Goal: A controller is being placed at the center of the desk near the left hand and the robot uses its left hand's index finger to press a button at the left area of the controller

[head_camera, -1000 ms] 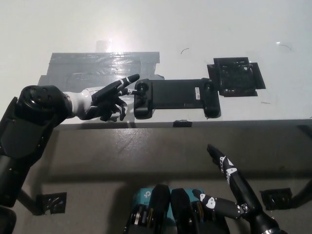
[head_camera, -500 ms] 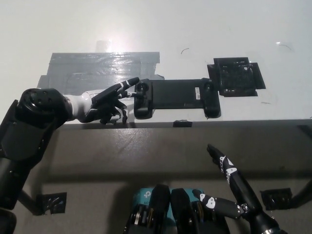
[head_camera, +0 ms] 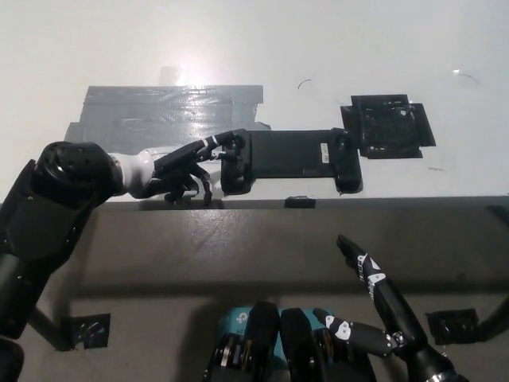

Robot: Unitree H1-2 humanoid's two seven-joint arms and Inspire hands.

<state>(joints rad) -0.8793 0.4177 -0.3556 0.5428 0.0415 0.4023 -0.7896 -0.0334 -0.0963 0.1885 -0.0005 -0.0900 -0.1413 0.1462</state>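
One finger of the left hand (head_camera: pixel 179 169) is stretched out to the right, its tip on the left grip of the controller (head_camera: pixel 288 159), while the other fingers curl under; the hand holds nothing. It reaches in from the left middle of the frame, over the lower edge of a grey tape patch (head_camera: pixel 159 115). The controller, a long black phone-style gamepad, lies flat at the centre of the frame, close to the front edge of the white desk (head_camera: pixel 254 40). Its right end sits just beside a black taped square (head_camera: pixel 388 126) at upper right. The right hand (head_camera: pixel 382 306) rests at lower right below the desk edge, fingers apart and empty. The risk I see is a sideways push: the finger comes in at a downward slant, so it could shove the light controller rightward rather than depress the button. The tip could also land beside the button.
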